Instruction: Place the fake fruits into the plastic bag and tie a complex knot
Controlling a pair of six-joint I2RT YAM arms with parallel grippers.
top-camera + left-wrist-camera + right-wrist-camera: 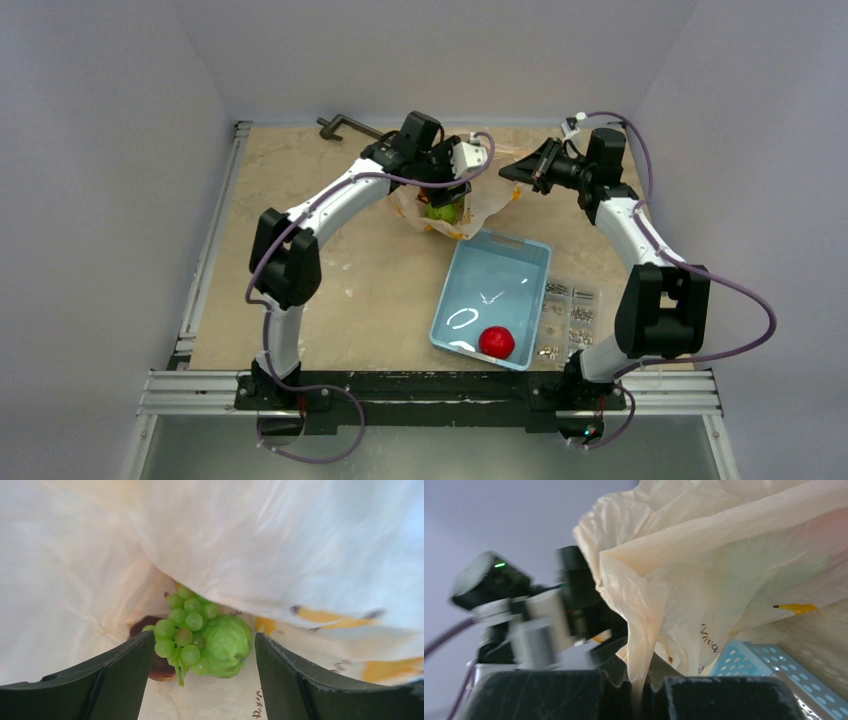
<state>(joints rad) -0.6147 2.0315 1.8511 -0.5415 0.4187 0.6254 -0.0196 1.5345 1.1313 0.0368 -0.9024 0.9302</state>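
Landmark: light-blue perforated basket [455, 290], on the table [330, 290] between the two arm bases and slightly to the right.
Plastic bag [485, 205]: just beyond the basket's far rim, close against its far-left corner; whether touching, cannot tell. Thin, crinkled, pale orange with darker orange marks; mouth held up and open.
Left gripper [204, 640]: beyond the basket's far-left corner, lowered into the bag mouth. Fingers spread wide, nothing between them.
Right gripper [638, 690]: beyond the basket's far rim, to the right of the bag. Closed tight on a gathered strip of bag film, pulling that edge up and to the right.
Green grape bunch [182, 625]: on the bag floor, lying free below the left gripper.
Light-green round fruit [227, 642]: on the bag floor, pressed against the right side of the grape bunch.
Dark maroon fruit [161, 669]: on the bag floor, mostly hidden under the grapes and behind the left finger.
Red round fruit [496, 341]: outside the bag, alone in the basket, by its near rim.
Clear parts box [572, 315]: just beside the basket's right wall, small metal pieces inside.
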